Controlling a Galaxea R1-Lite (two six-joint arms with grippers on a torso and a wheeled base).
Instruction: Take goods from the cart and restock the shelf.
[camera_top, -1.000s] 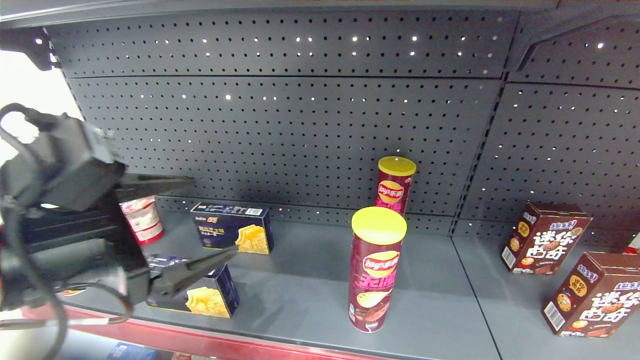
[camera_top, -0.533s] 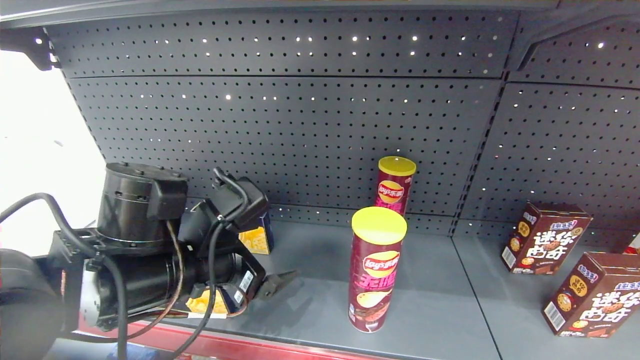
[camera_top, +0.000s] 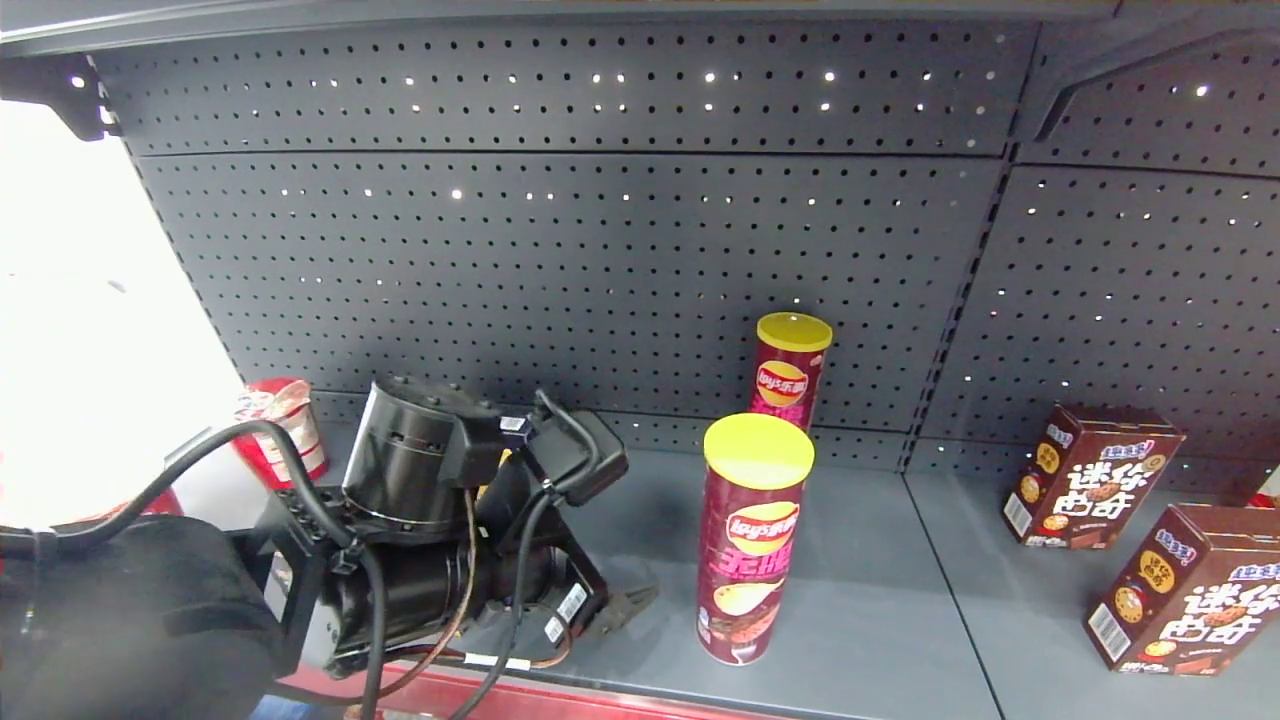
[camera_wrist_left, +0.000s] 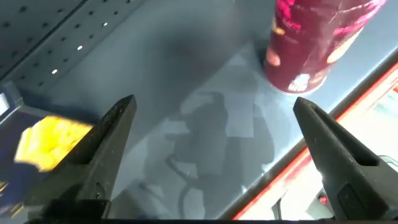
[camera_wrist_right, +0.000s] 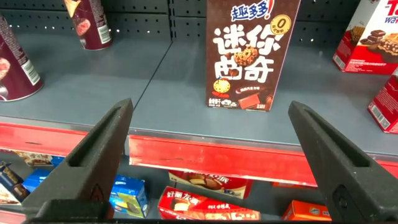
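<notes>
The left tool (camera_top: 615, 608) lay low over the front part of the grey shelf (camera_top: 880, 600), just left of the front chip can (camera_top: 755, 540) and apart from it. In the left wrist view this tool (camera_wrist_left: 214, 106) had its fingers (camera_wrist_left: 102, 149) spread wide, with bare shelf (camera_wrist_left: 186, 74) showing between them. The front chip can (camera_wrist_left: 317, 43) stood upright beyond one fingertip, and a blue box with a yellow picture (camera_wrist_left: 37, 140) lay beyond the other.

The rear chip can (camera_top: 790, 372) stood upright behind the front one, close to the perforated back panel (camera_top: 600, 250). A red cup (camera_top: 285, 430) sat at the far left of the shelf, near the back.

On the right section of the shelf, the rear cookie box (camera_top: 1090, 475) and the front cookie box (camera_top: 1190, 600) stood well apart from the cans.

The right tool (camera_wrist_right: 210, 109) was also opened wide and held nothing. It hung in front of the shelf's red front edge (camera_wrist_right: 249, 158). A brown box (camera_wrist_right: 252, 53) stood upright on the shelf (camera_wrist_right: 155, 93) beyond it, and packets (camera_wrist_right: 193, 202) lay on a lower shelf beneath.
</notes>
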